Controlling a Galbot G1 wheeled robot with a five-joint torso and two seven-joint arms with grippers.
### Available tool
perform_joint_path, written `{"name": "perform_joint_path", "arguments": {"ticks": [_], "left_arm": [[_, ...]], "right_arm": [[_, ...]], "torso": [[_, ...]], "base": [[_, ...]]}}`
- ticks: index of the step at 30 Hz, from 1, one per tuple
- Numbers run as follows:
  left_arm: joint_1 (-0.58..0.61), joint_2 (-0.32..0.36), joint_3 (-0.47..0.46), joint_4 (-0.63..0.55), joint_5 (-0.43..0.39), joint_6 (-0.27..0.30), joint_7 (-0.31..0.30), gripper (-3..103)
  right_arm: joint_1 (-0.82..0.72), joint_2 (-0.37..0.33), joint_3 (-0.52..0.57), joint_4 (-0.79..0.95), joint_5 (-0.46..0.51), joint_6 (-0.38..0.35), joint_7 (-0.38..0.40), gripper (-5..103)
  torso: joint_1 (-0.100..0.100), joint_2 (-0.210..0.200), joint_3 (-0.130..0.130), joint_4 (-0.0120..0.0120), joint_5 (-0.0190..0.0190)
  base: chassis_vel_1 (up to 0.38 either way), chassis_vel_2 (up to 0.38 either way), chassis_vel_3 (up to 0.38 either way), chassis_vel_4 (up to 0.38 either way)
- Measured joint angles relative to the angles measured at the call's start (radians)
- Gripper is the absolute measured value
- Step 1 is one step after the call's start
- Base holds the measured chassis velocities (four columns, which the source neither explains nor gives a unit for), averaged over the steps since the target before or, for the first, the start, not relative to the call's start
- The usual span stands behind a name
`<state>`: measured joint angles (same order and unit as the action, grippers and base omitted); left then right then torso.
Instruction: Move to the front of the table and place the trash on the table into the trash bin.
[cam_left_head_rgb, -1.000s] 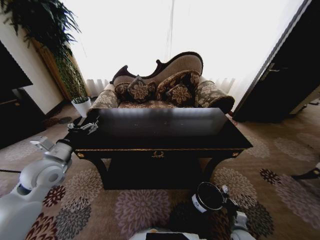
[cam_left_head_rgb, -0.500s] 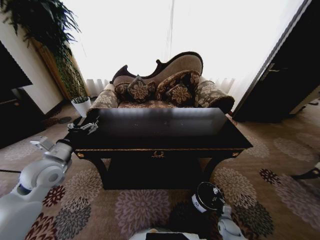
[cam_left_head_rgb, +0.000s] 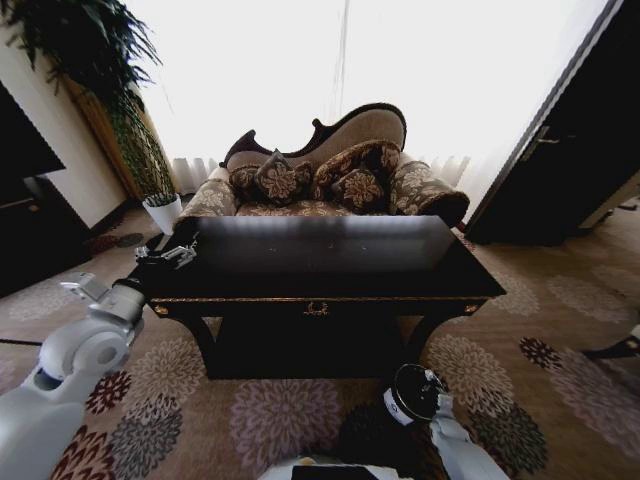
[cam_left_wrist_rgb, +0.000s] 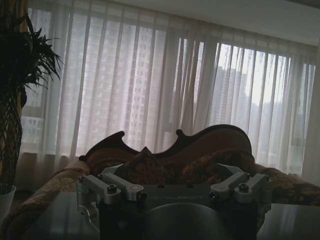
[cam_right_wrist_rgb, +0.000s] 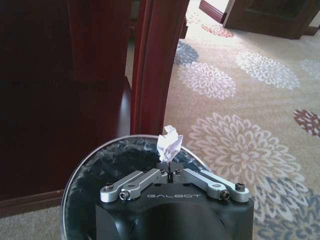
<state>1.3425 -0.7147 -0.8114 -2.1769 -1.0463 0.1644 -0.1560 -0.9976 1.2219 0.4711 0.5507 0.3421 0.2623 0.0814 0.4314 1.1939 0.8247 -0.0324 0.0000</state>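
Low in the head view, the right end effector (cam_right_wrist_rgb: 170, 173) pinches a crumpled white paper wad (cam_right_wrist_rgb: 169, 146) over the small round black bin (cam_left_head_rgb: 414, 393), below the glossy black tabletop (cam_left_head_rgb: 330, 262). At middle left, the left end effector (cam_left_head_rgb: 168, 253) rests by the tabletop's corner; I cannot tell its grip.

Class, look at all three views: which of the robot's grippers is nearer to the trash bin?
Right. The right gripper holds a white paper wad over the trash bin; the left gripper is up at the table's left end.
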Motion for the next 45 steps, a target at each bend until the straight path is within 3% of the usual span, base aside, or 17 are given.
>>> {"name": "perform_joint_path", "arguments": {"ticks": [11,14,17,20,22,26,31,34,35,37,40,45], "left_arm": [[0.0,0.0,0.0,0.0,0.0,0.0,0.0,100],[0.0,0.0,0.0,0.0,0.0,0.0,0.0,100],[0.0,0.0,0.0,0.0,0.0,0.0,0.0,100],[0.0,0.0,0.0,0.0,0.0,0.0,0.0,100],[0.0,0.0,0.0,0.0,0.0,0.0,0.0,100],[0.0,0.0,0.0,0.0,0.0,0.0,0.0,100],[0.0,0.0,0.0,0.0,0.0,0.0,0.0,100],[0.0,0.0,0.0,0.0,0.0,0.0,0.0,100],[0.0,0.0,0.0,0.0,0.0,0.0,0.0,100],[0.0,0.0,0.0,0.0,0.0,0.0,0.0,100],[0.0,0.0,0.0,0.0,0.0,0.0,0.0,100],[0.0,0.0,0.0,0.0,0.0,0.0,0.0,100]], "right_arm": [[0.026,0.014,0.024,-0.053,-0.055,0.002,-0.002,-3],[0.024,0.012,0.027,-0.048,-0.049,0.003,0.002,12],[0.02,0.012,0.027,-0.043,-0.039,0.003,0.005,17],[0.009,0.013,0.027,-0.028,-0.029,-0.001,0.004,33],[0.007,0.013,0.027,-0.027,-0.028,-0.001,0.003,33],[0.003,0.017,0.027,-0.025,-0.024,-0.002,0.003,54],[0.001,0.017,0.026,-0.016,-0.013,-0.003,0.003,65],[-0.016,0.012,0.025,0.015,0.023,-0.009,-0.001,82],[-0.016,0.012,0.025,0.015,0.023,-0.009,-0.001,82],[-0.024,0.01,0.025,0.028,0.035,-0.011,-0.002,92],[-0.055,0.008,0.026,0.076,0.055,-0.018,-0.008,99],[-0.148,0.008,0.032,0.217,0.115,-0.027,-0.009,100]], "torso": [[0.0,0.0,0.0,0.0001,0.0001],[0.0,0.0,0.0,0.0001,-0.0002],[0.0,0.0,0.0,0.0001,0.0],[0.0,0.0,0.0,0.0001,0.0],[0.0,0.0,0.0,0.0001,-0.0001],[0.0,0.0,0.0,0.0,0.0],[0.0,0.0,0.0,0.0001,0.0],[0.0,0.0,0.0,0.0001,0.0],[0.0,0.0,0.0,0.0001,0.0],[0.0,0.0,0.0,0.0,-0.0001],[0.0,0.0,0.0,0.0001,0.0],[0.0,0.0,0.0,0.0001,0.0]], "base": [[0.0,0.0,0.0,0.0],[0.0,0.0,0.0,0.0],[0.0,0.0,0.0,0.0],[0.0,0.0,0.0,0.0],[0.0,0.0,0.0,0.0],[0.0,0.0,0.0,0.0],[0.0,0.0,0.0,0.0],[0.0,0.0,0.0,0.0],[0.0,0.0,0.0,0.0],[0.0,0.0,0.0,0.0],[0.0,0.0,0.0,0.0],[0.0,0.0,0.0,0.0]]}}
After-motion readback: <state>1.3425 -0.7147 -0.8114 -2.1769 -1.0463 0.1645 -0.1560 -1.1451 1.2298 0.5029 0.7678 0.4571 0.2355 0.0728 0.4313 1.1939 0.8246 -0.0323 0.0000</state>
